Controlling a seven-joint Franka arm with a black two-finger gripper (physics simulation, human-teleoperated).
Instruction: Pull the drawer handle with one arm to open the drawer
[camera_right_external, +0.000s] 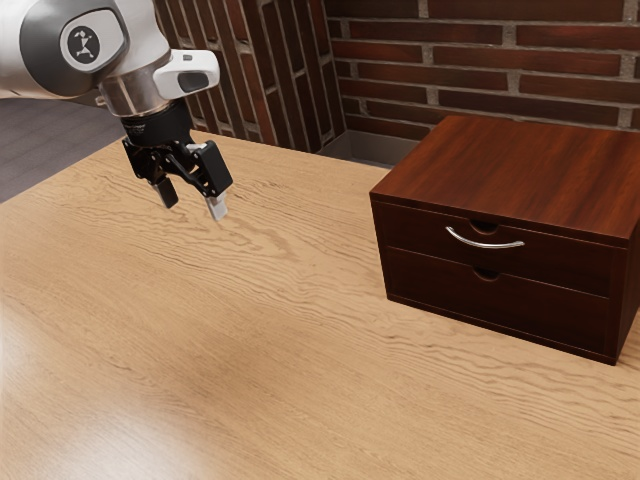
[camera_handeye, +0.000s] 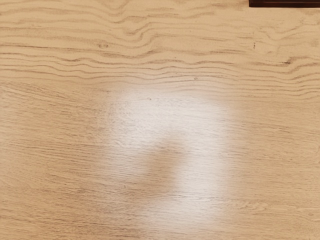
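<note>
Watching the black two-finger gripper (camera_right_external: 193, 203) hanging in the upper left of the exterior frame, clear of the light wood-grain table (camera_right_external: 250, 360) beneath it. Reading the claw as open: fingers spread, pointing down, nothing between them. Logging the grey-and-white arm (camera_right_external: 90, 50) coming in from the frame's top left corner.

Locating the dark reddish-brown wooden two-drawer chest (camera_right_external: 520, 170) at the right of the frame, standing on the table in front of the red brick wall (camera_right_external: 480, 60). Marking the curved silver bar handle (camera_right_external: 484, 242) on the upper drawer front (camera_right_external: 560, 258), right of frame centre and well apart from the gripper. Finding both drawer fronts sitting flush with the chest's face. Noting a small half-round notch at the top edge of the lower drawer front (camera_right_external: 520, 305).

In the wrist view, looking down on table grain (camera_handeye: 60, 165) under the hand, with a pale glare patch (camera_handeye: 170, 145) across it. Catching a dark sliver of the chest (camera_handeye: 283, 3) beyond the grain, far from the glare.
</note>
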